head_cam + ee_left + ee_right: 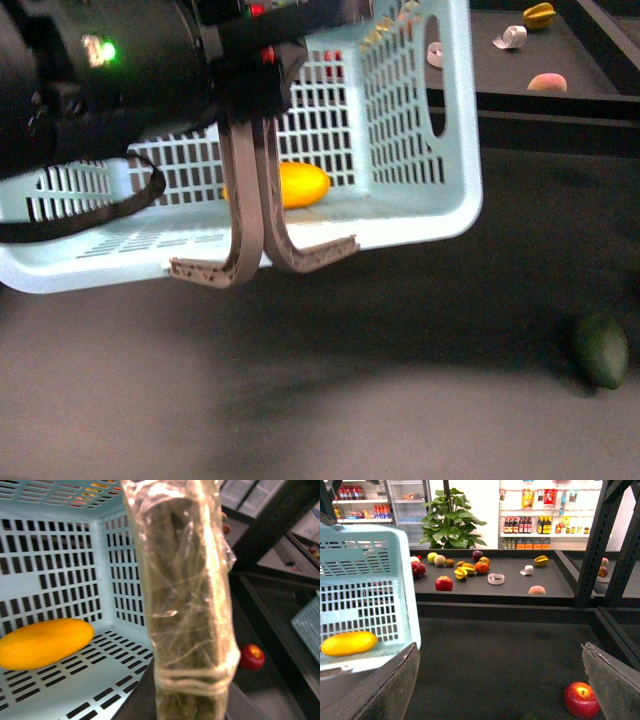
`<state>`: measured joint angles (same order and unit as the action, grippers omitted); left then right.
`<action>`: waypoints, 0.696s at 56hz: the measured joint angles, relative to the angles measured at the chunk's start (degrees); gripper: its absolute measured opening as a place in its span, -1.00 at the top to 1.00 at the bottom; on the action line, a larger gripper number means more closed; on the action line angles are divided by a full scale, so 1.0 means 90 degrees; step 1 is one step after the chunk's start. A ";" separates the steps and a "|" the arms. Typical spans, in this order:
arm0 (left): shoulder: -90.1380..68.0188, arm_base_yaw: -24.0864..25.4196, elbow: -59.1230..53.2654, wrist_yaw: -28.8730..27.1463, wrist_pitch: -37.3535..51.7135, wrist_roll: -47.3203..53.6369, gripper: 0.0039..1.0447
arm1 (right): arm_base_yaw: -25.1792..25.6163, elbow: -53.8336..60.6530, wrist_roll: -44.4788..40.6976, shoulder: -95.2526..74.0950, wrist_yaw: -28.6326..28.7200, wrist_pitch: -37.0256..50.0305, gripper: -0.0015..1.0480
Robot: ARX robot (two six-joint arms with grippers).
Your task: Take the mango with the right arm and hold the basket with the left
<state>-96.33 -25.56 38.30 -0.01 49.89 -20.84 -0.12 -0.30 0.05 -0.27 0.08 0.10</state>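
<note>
The turquoise basket hangs tilted above the dark table. Its two grey-brown handles droop over the near rim. The yellow-orange mango lies on the slotted floor inside, also seen as the mango and the mango. My left gripper is shut on the basket at its handles. In the left wrist view a tape-wrapped column hides the grip itself. My right gripper stands open over the table, beside the basket, with nothing between its fingers.
A dark green oval fruit lies on the table at the near right. A red apple rests close to one right finger. The back shelf carries several fruits and a tape roll. Black frame posts stand at the right.
</note>
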 joint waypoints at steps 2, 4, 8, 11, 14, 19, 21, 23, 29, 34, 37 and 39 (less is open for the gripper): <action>-0.0126 0.0073 0.0202 -0.0146 0.0000 -0.0155 0.85 | 0.0000 0.0000 0.0000 0.0000 0.0002 0.0000 -0.85; -0.0221 0.0136 0.0364 -0.0270 -0.0019 -0.0318 0.85 | 0.0000 0.0000 0.0000 0.0000 0.0000 0.0000 -0.85; -0.0427 0.0289 0.0743 -0.0597 -0.0214 -0.0857 0.85 | 0.0000 0.0000 0.0000 0.0002 0.0000 0.0000 -0.85; -0.0590 0.0408 0.1037 -0.0828 -0.0447 -0.1294 0.85 | 0.0000 0.0000 0.0000 0.0002 0.0002 0.0000 -0.85; -0.0746 0.0525 0.1302 -0.1052 -0.0675 -0.1681 0.85 | 0.0000 0.0000 0.0000 0.0002 0.0002 0.0000 -0.85; -0.1098 0.0777 0.1746 -0.1491 -0.1144 -0.2713 0.85 | 0.0000 0.0000 0.0000 0.0002 0.0002 0.0000 -0.85; -0.1248 0.0911 0.1921 -0.1668 -0.1382 -0.3259 0.85 | 0.0000 0.0000 0.0000 0.0002 0.0002 0.0000 -0.85; -0.1362 0.1035 0.2057 -0.1826 -0.1625 -0.3776 0.85 | 0.0000 0.0000 0.0000 0.0002 0.0002 0.0000 -0.85; -0.1518 0.1396 0.2276 -0.2130 -0.2127 -0.5059 0.85 | 0.0000 0.0000 0.0000 0.0002 0.0000 0.0000 -0.85; -0.1586 0.1562 0.2356 -0.2242 -0.2327 -0.5544 0.85 | 0.0000 0.0000 0.0000 0.0002 0.0002 0.0000 -0.85; -0.1637 0.1622 0.2412 -0.2290 -0.2402 -0.5693 0.85 | 0.0000 0.0000 0.0000 0.0002 0.0002 0.0000 -0.85; -0.1715 0.1671 0.2480 -0.2324 -0.2448 -0.5790 0.85 | 0.0000 0.0000 0.0000 0.0002 0.0002 0.0000 -0.85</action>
<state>-111.77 -10.52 60.62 -20.93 27.86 -72.95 -0.12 -0.30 0.05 -0.25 0.10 0.10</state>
